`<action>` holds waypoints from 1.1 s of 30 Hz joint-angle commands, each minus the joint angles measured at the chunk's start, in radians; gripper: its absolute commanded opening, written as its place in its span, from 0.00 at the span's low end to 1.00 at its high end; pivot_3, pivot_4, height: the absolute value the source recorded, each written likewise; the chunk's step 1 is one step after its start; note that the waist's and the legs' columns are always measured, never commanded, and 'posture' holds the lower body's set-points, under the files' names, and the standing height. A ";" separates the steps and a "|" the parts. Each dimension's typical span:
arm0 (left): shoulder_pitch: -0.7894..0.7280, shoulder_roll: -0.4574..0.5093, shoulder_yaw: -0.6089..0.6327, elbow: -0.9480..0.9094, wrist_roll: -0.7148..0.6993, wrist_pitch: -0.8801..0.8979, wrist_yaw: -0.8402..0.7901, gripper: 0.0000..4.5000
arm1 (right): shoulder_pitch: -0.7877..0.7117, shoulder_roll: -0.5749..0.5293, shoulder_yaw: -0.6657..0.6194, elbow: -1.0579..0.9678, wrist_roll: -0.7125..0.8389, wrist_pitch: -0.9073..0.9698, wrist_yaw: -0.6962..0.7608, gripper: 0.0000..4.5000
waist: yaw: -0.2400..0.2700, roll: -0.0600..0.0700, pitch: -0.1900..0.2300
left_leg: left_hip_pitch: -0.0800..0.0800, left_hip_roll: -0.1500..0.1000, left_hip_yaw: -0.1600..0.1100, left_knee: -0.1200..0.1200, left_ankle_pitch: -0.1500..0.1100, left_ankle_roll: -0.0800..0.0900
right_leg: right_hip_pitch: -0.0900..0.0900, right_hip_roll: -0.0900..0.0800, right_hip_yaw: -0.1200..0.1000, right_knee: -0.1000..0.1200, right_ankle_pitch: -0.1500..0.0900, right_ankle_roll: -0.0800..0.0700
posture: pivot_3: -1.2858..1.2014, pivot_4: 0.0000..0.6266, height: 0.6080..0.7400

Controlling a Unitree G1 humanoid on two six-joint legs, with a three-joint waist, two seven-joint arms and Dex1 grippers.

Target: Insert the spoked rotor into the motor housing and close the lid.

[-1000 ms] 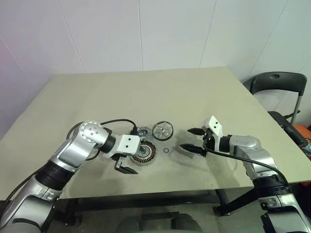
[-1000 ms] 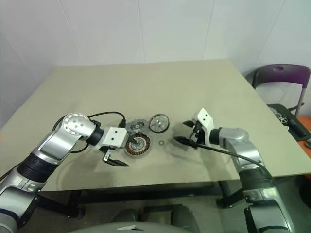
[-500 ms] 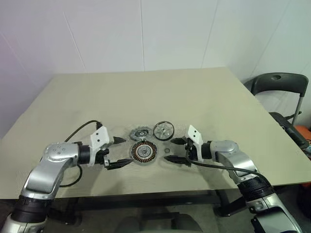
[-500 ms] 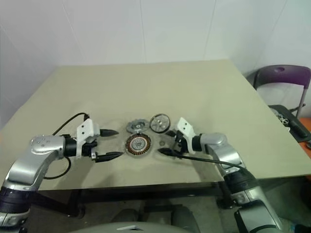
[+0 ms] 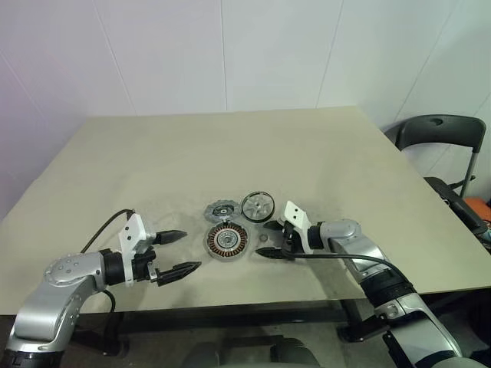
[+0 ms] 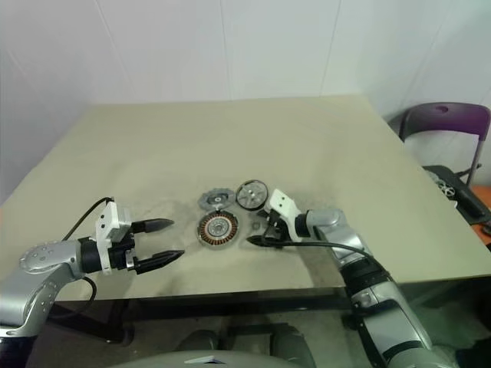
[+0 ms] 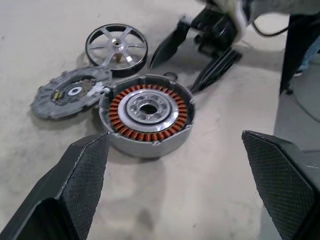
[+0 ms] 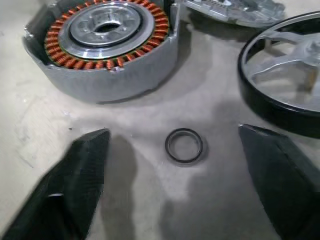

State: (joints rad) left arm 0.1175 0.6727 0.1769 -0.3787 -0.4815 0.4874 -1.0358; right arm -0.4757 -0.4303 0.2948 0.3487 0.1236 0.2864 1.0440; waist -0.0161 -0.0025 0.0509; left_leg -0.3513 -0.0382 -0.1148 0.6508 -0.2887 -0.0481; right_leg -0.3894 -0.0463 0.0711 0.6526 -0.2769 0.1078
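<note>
The left gripper hung over the near left part of the table, its two black fingers spread wide with nothing between them, pointing toward the cluster of parts and well apart from it.

To its right, near the middle of the table, lay the three parts. The motor housing sat flat with its ring of copper windings facing up around a pale metal centre. Just behind it lay the lid, a small grey piece with an uneven outline; in the left wrist view its edge met the housing's rim, though whether they truly touched could not be told. The spoked rotor lay beside the lid, to its right, dark rim up and silvery spokes showing, close to the housing but apart from it. None of the parts were stacked.

A tiny loose ring lay on the bare table just right of the housing and in front of the rotor.

Furthest right, the right gripper was low over the table, its fingers parted with one on each side of the ring, not touching it and holding nothing.
</note>
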 commanded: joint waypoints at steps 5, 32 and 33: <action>0.016 0.009 0.025 -0.029 -0.014 -0.044 0.032 1.00 | -0.018 0.000 -0.014 0.015 -0.007 -0.016 0.013 0.34 | -0.001 0.000 0.000 | 0.001 0.000 0.000 0.000 0.000 0.000 | 0.001 0.000 0.000 0.000 0.000 0.000 | 0.52 0.00 1.00; 0.181 -0.052 0.033 0.008 0.000 -0.260 0.057 1.00 | -0.221 0.118 0.083 -0.065 0.068 0.117 0.177 0.15 | -0.002 0.001 0.000 | 0.000 0.000 0.000 -0.002 0.000 0.000 | -0.001 0.000 0.000 -0.001 0.000 -0.001 | 0.52 0.00 1.00; 0.185 -0.052 0.033 0.007 0.002 -0.265 0.060 1.00 | -0.224 0.125 0.085 -0.049 0.064 0.108 0.175 0.15 | -0.002 0.001 0.000 | 0.000 0.000 0.000 -0.002 0.000 0.000 | -0.001 0.000 0.000 -0.001 0.000 -0.001 | 0.52 0.00 1.00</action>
State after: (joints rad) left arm 0.3035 0.6177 0.1833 -0.3589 -0.4813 0.2481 -0.9841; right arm -0.6686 -0.3189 0.3852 0.2882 0.1929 0.4280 1.2153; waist -0.0177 -0.0016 0.0513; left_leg -0.3512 -0.0379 -0.1146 0.6487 -0.2888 -0.0483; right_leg -0.3905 -0.0462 0.0711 0.6514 -0.2769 0.1072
